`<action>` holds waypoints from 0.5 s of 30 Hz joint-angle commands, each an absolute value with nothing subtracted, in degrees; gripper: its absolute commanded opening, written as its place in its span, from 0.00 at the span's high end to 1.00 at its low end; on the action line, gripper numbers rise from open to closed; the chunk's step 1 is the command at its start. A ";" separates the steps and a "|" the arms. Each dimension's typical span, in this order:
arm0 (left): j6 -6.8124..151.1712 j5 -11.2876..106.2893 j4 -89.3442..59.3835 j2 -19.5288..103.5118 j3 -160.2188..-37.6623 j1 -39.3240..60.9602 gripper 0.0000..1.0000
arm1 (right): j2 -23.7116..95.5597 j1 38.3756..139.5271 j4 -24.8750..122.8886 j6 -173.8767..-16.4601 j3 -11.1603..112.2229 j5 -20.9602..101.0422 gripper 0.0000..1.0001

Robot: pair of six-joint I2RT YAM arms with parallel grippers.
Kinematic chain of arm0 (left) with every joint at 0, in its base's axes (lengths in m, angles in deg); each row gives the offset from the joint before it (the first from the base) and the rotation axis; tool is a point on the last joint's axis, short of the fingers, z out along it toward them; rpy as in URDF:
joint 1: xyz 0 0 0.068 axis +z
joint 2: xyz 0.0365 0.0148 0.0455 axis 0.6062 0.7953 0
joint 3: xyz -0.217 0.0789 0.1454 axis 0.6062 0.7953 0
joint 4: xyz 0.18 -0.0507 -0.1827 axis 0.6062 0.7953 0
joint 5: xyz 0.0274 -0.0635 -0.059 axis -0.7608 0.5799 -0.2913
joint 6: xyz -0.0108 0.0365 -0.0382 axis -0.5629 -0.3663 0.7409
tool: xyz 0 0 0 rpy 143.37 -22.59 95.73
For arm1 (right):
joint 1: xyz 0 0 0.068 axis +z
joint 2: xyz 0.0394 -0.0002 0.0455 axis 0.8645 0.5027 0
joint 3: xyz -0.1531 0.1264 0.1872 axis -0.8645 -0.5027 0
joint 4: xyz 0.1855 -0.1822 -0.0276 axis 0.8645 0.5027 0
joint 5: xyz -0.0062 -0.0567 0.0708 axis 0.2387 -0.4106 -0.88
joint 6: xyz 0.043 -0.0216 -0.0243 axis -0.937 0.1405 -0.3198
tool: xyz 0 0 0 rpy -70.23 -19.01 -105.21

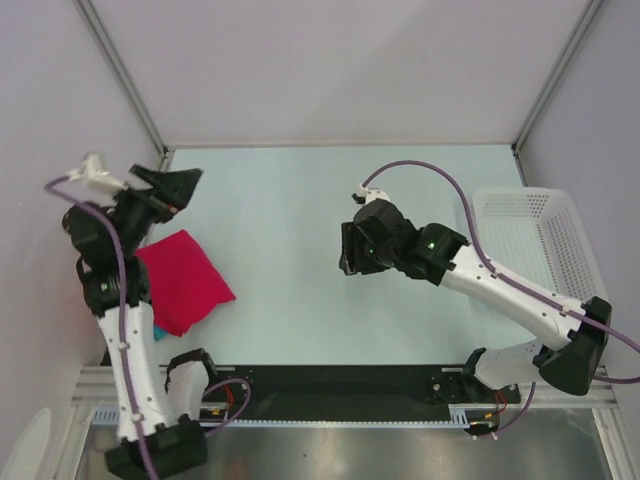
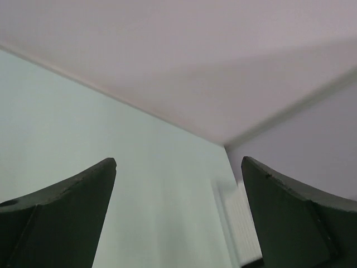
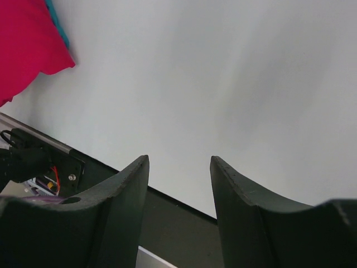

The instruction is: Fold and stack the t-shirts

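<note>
Logged crimson-pink t-shirt point(image 1: 183, 280) folded at counter's point(image 1: 300, 200) left, teal-blue t-shirt point(image 3: 58, 27) peeking beneath.
Found left jaws wide apart, empty; right jaws apart, empty, over mid-counter; basket point(image 1: 530, 235) far right.

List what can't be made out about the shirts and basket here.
Teal t-shirt: top view, only a sliver; the crimson t-shirt covers the rest.
Crimson t-shirt's left edge: top view, behind the left arm.
Basket: left wrist view, blurred, cut off by a finger.
</note>
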State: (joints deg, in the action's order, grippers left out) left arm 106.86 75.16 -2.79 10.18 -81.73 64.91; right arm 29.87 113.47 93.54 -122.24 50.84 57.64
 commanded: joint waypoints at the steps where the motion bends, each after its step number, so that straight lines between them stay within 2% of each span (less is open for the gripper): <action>1: 96.15 82.57 -1.31 19.83 -94.48 47.03 0.01 | 32.36 114.05 92.44 -121.75 55.57 58.75 0.47; 2: 88.19 79.44 6.82 22.89 -96.71 39.94 0.00 | 33.32 114.05 93.14 -121.40 56.19 59.19 0.47; 4: 81.55 75.56 13.37 25.72 -100.93 31.22 0.00 | 33.86 113.97 93.50 -121.23 57.42 60.42 0.46; 8: 70.90 66.68 25.33 31.43 -101.74 24.41 0.00 | 34.30 113.97 93.50 -121.40 57.43 61.57 0.46; 15: 68.95 59.82 23.34 34.08 -98.93 17.38 0.00 | 36.84 112.91 94.55 -120.52 59.53 62.54 0.44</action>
State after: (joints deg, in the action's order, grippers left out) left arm 74.01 65.72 23.07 34.09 -99.11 20.94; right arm 35.13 113.67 94.23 -121.78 55.98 60.50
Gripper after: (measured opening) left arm 0.994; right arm 0.549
